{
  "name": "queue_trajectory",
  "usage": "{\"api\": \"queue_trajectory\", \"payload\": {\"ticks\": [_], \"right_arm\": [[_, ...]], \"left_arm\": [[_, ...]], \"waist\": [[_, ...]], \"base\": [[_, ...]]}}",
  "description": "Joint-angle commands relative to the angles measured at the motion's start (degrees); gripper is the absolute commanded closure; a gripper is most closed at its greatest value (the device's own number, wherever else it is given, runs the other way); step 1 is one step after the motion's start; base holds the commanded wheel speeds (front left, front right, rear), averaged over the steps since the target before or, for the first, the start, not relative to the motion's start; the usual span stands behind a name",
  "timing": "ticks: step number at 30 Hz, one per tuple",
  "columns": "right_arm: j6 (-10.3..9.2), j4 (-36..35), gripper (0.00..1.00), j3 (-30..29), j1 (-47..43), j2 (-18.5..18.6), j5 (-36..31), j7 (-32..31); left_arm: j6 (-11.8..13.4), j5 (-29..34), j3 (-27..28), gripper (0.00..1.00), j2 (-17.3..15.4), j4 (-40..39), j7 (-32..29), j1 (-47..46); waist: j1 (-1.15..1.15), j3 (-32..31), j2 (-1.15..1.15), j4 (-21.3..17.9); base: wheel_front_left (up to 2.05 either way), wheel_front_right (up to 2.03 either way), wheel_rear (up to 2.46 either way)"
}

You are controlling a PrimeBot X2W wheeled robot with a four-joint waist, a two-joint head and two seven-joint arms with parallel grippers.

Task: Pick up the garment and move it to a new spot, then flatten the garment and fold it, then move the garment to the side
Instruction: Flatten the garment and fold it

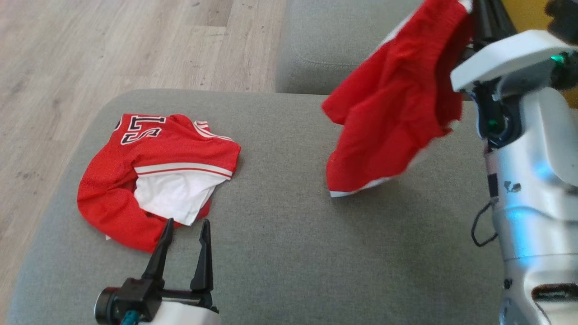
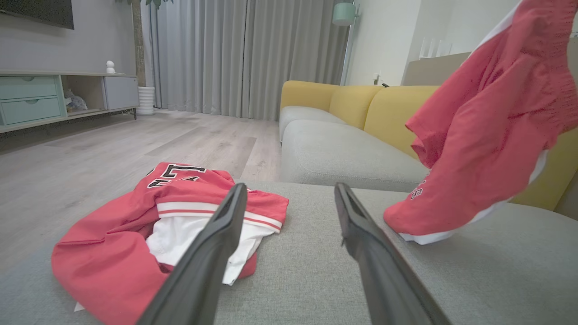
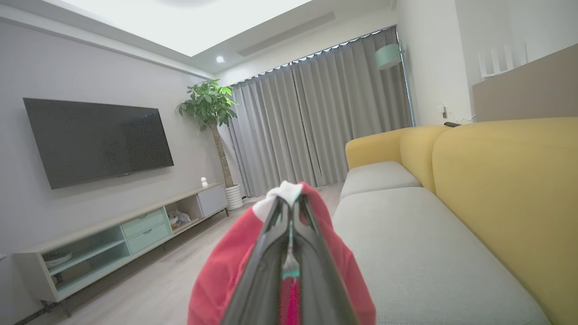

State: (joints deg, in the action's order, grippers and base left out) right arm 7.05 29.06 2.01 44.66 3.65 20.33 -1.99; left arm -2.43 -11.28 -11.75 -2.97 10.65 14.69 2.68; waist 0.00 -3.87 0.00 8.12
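A red garment (image 1: 393,113) with white trim hangs in the air at the upper right, over the grey cushion (image 1: 289,243). My right gripper (image 3: 289,203) is shut on its top edge, and the cloth drapes down both sides of the fingers. Its lower hem (image 2: 420,232) hangs close to the cushion; I cannot tell whether it touches. A second red jersey (image 1: 153,171) with black-and-white letters lies crumpled on the cushion's left part. My left gripper (image 1: 187,224) stands open and empty, its tips just short of that jersey's near edge (image 2: 135,253).
The cushion's left edge drops to a wooden floor (image 1: 90,45). Another grey seat (image 1: 334,40) lies beyond the cushion, with a yellow sofa back (image 3: 505,180) on the right. A TV stand (image 3: 113,243) runs along the left wall.
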Motion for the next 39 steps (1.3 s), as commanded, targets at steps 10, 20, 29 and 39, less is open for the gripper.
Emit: {"api": "queue_trajectory", "payload": {"ticks": [10,20,29,39], "right_arm": [[0.44,-2.0,1.0,-20.1,-0.7,-0.7,-19.2,-2.2],[0.44,-11.6,1.0,-24.5,1.7,-0.6,-27.8,-5.1],[0.44,-2.5,1.0,-8.8,-4.0,-0.8,-14.1,-2.6],[0.44,17.9,1.0,13.3,-8.6,-0.8,-4.8,8.5]], "left_arm": [[0.2,0.1,2.1,0.0,0.1,-2.6,0.3,-2.7],[0.6,-1.0,0.3,0.0,0.1,-2.7,0.3,-3.8],[0.3,-3.3,-1.1,0.0,0.1,-2.2,0.3,-5.6],[1.1,-5.6,-6.6,0.0,0.1,-1.7,0.3,-8.0]], "waist": [[0.0,1.9,0.0,-2.0],[0.0,3.3,0.0,-3.0],[0.0,5.5,0.0,-0.3],[0.0,6.7,0.0,7.9]], "base": [[0.0,0.0,0.0],[0.0,0.0,0.0],[0.0,0.0,0.0],[0.0,0.0,0.0]]}}
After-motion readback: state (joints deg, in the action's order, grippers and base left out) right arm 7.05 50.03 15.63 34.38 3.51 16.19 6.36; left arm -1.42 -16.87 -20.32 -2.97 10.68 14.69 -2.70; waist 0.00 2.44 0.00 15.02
